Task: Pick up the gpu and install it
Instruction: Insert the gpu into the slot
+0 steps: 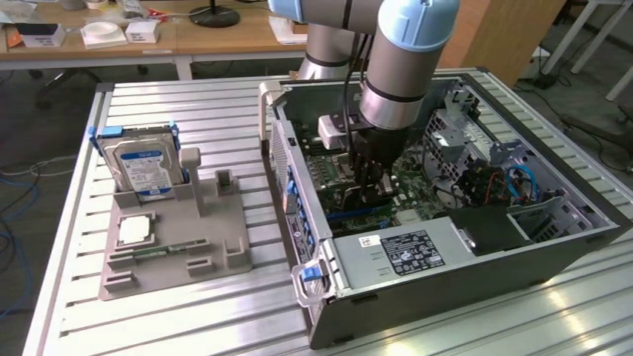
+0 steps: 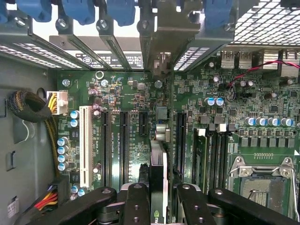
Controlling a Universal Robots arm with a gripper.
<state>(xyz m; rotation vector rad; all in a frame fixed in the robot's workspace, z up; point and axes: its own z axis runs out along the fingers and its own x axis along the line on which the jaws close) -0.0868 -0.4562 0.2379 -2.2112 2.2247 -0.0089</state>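
Note:
The gpu [image 2: 158,176] shows edge-on as a thin slab between my fingers [image 2: 136,201], standing upright over the green motherboard [image 2: 131,98]. It runs along the line of the black expansion slots [image 2: 124,140], and its metal bracket end [image 2: 161,51] reaches the rear slot openings of the case. My gripper [image 2: 161,206] is shut on the gpu. In the exterior view the gripper [image 1: 371,189] is lowered deep inside the open computer case [image 1: 554,245], just above the board. Whether the card's edge sits in a slot is hidden.
A grey holder [image 1: 213,222] on the slatted table at the exterior view's left carries a silver hard drive with blue label [image 1: 144,167], a CPU [image 1: 136,230] and a green RAM stick [image 1: 158,252]. Inside the case are the power supply [image 1: 405,252], cables [image 1: 514,182], a CPU socket [image 2: 262,187] and a white slot [image 2: 85,140].

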